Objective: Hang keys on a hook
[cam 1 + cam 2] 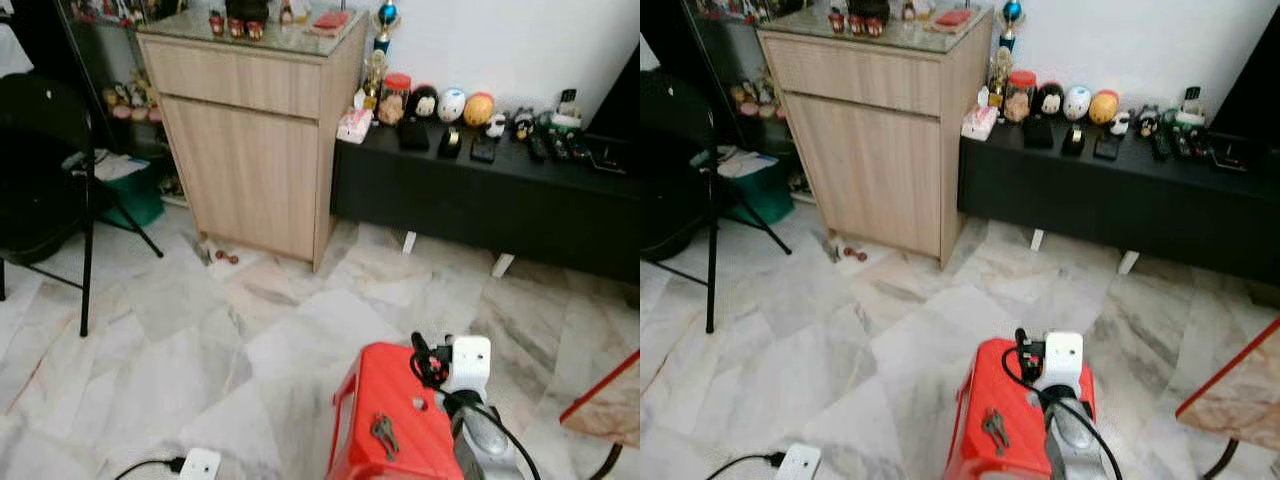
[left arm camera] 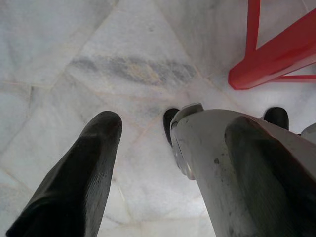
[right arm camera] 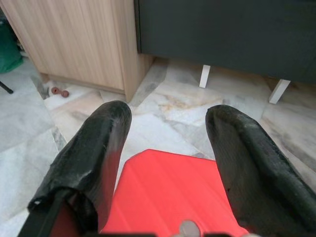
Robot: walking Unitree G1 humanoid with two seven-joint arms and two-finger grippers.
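A small bunch of keys (image 1: 383,432) lies flat on top of a red plastic stool (image 1: 375,395) at the bottom of the eye views. My right arm reaches over the stool beside the keys, its white wrist block (image 1: 467,360) above the far edge. In the right wrist view my right gripper (image 3: 170,116) is open, its two black fingers (image 3: 94,148) spread above the stool's red top (image 3: 168,192), with nothing between them. My left gripper (image 2: 173,123) hangs low over the marble floor, open and empty, close to a red stool leg (image 2: 269,61).
A light wooden cabinet (image 1: 250,150) stands ahead, with a low black bench (image 1: 480,205) of figurines and remotes to its right. A black folding chair (image 1: 40,170) is at the left. My left arm's white wrist block shows at the bottom left of the eye views. A red-edged board (image 1: 600,400) leans at the right.
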